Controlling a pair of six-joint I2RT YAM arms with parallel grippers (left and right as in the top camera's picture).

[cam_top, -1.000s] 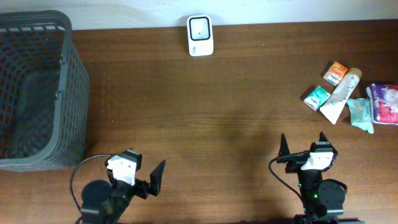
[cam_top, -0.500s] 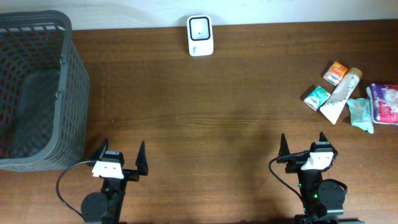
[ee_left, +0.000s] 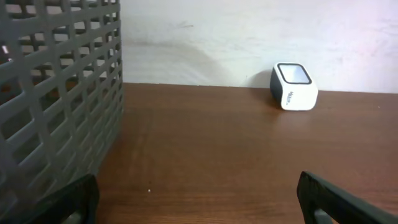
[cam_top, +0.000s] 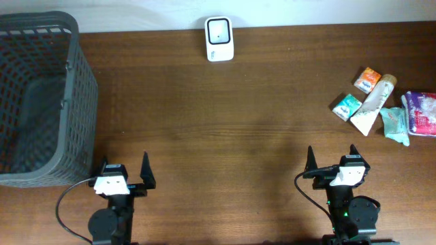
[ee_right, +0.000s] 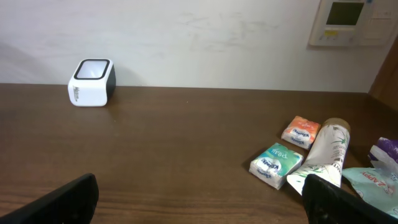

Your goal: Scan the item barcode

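The white barcode scanner (cam_top: 219, 39) stands at the table's back edge; it also shows in the left wrist view (ee_left: 293, 86) and the right wrist view (ee_right: 91, 82). The items lie in a cluster at the far right: an orange pack (cam_top: 368, 79), a green pack (cam_top: 347, 106), a cream tube (cam_top: 374, 103), a teal pouch (cam_top: 395, 125) and a purple pack (cam_top: 422, 113). My left gripper (cam_top: 125, 163) is open and empty near the front edge, by the basket. My right gripper (cam_top: 331, 153) is open and empty at the front right, well short of the items.
A tall grey mesh basket (cam_top: 80, 102) fills the left side, and its wall (ee_left: 56, 106) looms close in the left wrist view. A white wall runs behind the table, with a control panel (ee_right: 346, 22) on it.
My left arm has swung from pointing right to facing the back wall and shifted slightly left. The right arm and the items have not moved.
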